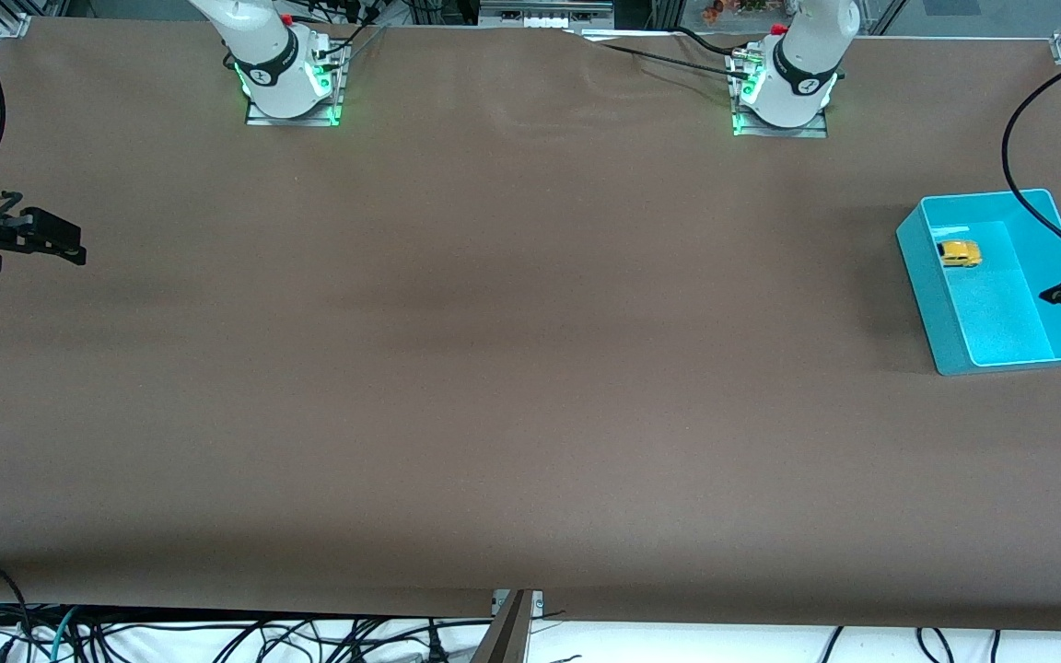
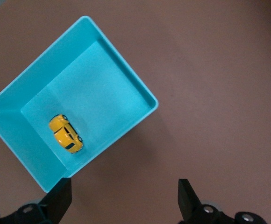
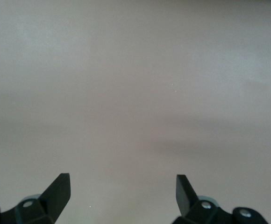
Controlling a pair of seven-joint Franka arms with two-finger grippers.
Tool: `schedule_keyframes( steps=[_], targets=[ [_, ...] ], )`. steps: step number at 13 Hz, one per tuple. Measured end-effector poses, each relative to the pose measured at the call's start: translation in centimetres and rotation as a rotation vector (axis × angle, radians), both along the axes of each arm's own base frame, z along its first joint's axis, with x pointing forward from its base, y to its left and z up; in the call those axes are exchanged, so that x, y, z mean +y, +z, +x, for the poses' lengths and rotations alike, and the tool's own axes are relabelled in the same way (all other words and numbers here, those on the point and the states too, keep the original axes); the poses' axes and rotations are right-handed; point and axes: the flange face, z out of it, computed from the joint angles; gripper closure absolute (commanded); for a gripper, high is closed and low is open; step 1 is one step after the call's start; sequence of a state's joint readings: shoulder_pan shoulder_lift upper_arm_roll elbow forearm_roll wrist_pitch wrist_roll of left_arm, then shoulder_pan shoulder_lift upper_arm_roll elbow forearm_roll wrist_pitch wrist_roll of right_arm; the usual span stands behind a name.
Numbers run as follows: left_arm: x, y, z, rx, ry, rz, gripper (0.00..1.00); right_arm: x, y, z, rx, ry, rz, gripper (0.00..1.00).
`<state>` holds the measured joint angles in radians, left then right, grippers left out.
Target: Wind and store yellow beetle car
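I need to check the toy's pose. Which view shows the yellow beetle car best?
The left wrist view: it looks straight down on the yellow beetle car in the turquoise bin, large and unobstructed. The front view shows it tiny; the right wrist view shows none of it.

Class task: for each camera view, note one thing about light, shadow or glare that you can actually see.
Front view: the turquoise bin throws a soft shadow on the brown table, and green lights glow at both arm bases. Left wrist view: even light, the yellow beetle car sharp, bin shadow faint. Right wrist view: washed-out, pale table with dim bands.
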<state>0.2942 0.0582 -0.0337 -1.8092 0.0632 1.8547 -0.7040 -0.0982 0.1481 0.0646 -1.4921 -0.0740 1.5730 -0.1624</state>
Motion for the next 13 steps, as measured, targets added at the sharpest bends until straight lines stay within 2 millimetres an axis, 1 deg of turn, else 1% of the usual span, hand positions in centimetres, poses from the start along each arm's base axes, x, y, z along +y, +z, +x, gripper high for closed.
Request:
schedule_keyframes(
  steps=[2,4,6,7,9,10,11,13],
  targets=[
    [-3.1,3.2,1.7,-0.057,-0.084,-0.004,0.00,0.0,0.0,0.0,0.000,0.000,0.000,0.00],
    [-6.1,4.9,2.5,-0.054,-0.165,0.008,0.00,0.0,0.0,0.0,0.000,0.000,0.000,0.00],
    [-8.1,6.6,2.6,-0.022,-0.311,0.011,0.00,0.0,0.0,0.0,0.000,-0.001,0.000,0.00],
    [-8.7,7.5,2.4,-0.005,-0.401,0.006,0.00,0.0,0.0,0.0,0.000,-0.001,0.000,0.00],
    [-8.7,9.1,2.0,0.014,-0.565,0.002,0.00,0.0,0.0,0.0,0.000,-0.001,0.000,0.00],
    [-8.6,9.4,1.8,0.022,-0.631,0.000,0.00,0.0,0.0,0.0,0.000,-0.001,0.000,0.00],
    [-8.7,9.5,1.6,0.037,-0.688,-0.006,0.00,0.0,0.0,0.0,0.000,-0.001,0.000,0.00],
    [-9.4,9.0,1.4,0.067,-0.776,-0.022,0.00,0.0,0.0,0.0,0.000,-0.001,0.000,0.00]
  ],
)
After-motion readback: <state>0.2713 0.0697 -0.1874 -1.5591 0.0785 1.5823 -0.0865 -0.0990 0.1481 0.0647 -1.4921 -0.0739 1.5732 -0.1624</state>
